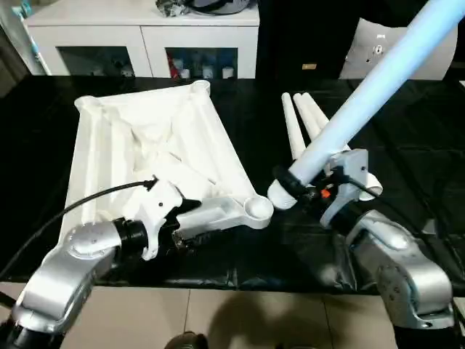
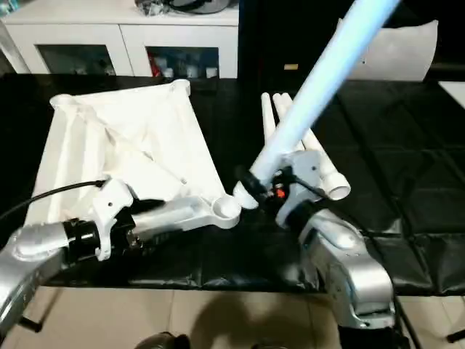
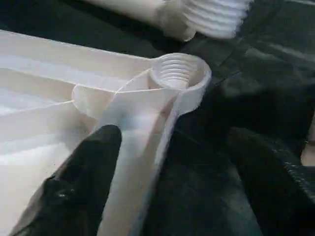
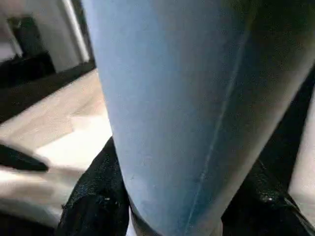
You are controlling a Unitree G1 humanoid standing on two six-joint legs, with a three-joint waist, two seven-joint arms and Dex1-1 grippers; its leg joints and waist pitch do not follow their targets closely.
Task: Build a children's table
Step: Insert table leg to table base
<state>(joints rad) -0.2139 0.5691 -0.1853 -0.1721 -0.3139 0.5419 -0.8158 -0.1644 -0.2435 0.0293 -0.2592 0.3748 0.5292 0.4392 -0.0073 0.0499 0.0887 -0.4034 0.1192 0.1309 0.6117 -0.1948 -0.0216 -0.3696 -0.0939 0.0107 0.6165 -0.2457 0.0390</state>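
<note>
Tabletop [image 1: 145, 145] of white plastic, ribbed underside up, lying on a black-covered work surface [image 1: 407, 160]. Its near corner socket [image 1: 257, 209] (threaded inside, as the left wrist view shows) points toward the right arm. Left gripper [image 3: 172, 172]: jaws spread wide, one black finger [image 3: 83, 177] over the tabletop's rim just behind the socket, the other over the black cover beside it; nothing is clamped. Right gripper [image 4: 172, 206]: black fingers clenched around the thick lower part of one table leg [image 1: 363, 94], which rises slantwise up and away. The leg's threaded end [image 1: 280, 193] hangs just beside the socket, apart from it. Three spare legs [image 1: 305, 123] lie together on the cover behind the right gripper. White cabinet with glass doors [image 1: 145, 43] stands beyond the work surface.
</note>
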